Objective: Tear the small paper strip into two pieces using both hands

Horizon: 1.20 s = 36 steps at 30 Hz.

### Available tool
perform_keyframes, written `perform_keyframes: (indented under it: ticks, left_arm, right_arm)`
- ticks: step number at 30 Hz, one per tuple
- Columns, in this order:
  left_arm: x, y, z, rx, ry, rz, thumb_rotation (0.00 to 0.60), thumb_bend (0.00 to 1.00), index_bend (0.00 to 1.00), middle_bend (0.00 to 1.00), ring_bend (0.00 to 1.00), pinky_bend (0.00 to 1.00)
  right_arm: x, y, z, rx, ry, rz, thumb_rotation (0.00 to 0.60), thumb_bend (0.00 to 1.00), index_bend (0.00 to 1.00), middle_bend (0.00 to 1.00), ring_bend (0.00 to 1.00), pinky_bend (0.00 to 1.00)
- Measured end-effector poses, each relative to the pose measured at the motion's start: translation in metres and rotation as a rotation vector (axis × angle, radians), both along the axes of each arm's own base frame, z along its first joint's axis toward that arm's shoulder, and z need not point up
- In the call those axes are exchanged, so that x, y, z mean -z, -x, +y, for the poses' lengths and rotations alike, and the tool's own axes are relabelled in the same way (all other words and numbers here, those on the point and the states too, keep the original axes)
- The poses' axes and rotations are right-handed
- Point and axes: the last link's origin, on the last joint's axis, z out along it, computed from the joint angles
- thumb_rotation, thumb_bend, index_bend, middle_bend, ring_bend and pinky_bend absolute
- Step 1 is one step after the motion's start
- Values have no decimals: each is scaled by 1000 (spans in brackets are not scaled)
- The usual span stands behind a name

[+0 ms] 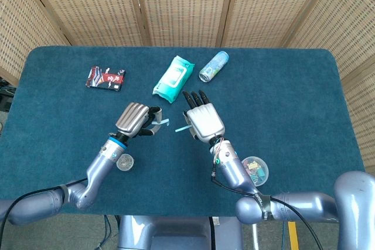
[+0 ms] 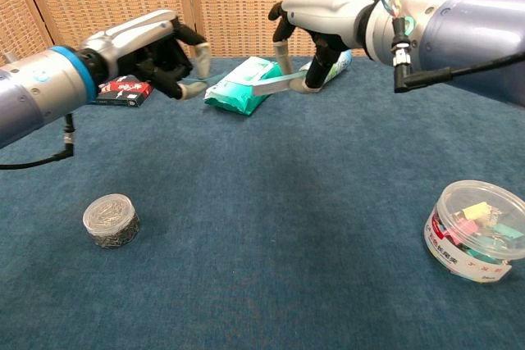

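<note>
chest view: nearest sit a round tin of paper clips (image 2: pixel 111 220) on the left and a clear tub of coloured clips (image 2: pixel 476 231) on the right, both on the blue table (image 2: pixel 271 202). above mid-table the two hands hang apart. the right hand (image 2: pixel 316 26) pinches a pale blue paper strip (image 2: pixel 275 84) between thumb and finger, the strip sticking out toward the left; the other fingers stretch out nearly straight. the left hand (image 2: pixel 160 51) is curled in, and a small pale piece (image 2: pixel 197 82) seems pinched at its fingertips, though it is too small to be sure. the strip looks thin, light and floppy, easy to rip, so it likely wants firm pinches close to the tear line. behind lie a wipes pack (image 2: pixel 242 92), a drink can and a dark packet (image 2: pixel 123 90).
</note>
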Motion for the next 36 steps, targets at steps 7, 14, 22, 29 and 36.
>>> perform_keyframes:
  ticks: [7,14,22,29,36]
  left_arm:
    - [-21,55,9,-89,-36,23,600,635,733,929,959,999]
    - [-45,104,14,-141,-96,54,600,56,367,378,450,656]
    - [-58,131,14,-166,-89,209,600,0,0,0,0,155]
    - [-81,137,7,-192,-129,280,600,0,0,0,0,26]
    - [-126,151,-30,-260,-221,235,600,0,0,0,0,0]
  right_arm:
    - [3,16,-10,27,12,22,600,543,600,27,0,0]
    - [13,34,-22,69,14,44,600,70,176,6,0,0]
    - [16,48,-26,121,12,29,600,0,0,0,0,0]
    - [-7,54,-20,91,46,-26,600,0,0,0,0,0]
    - [-50,89,-6,35,137,-57,600,0,0,0,0,0]
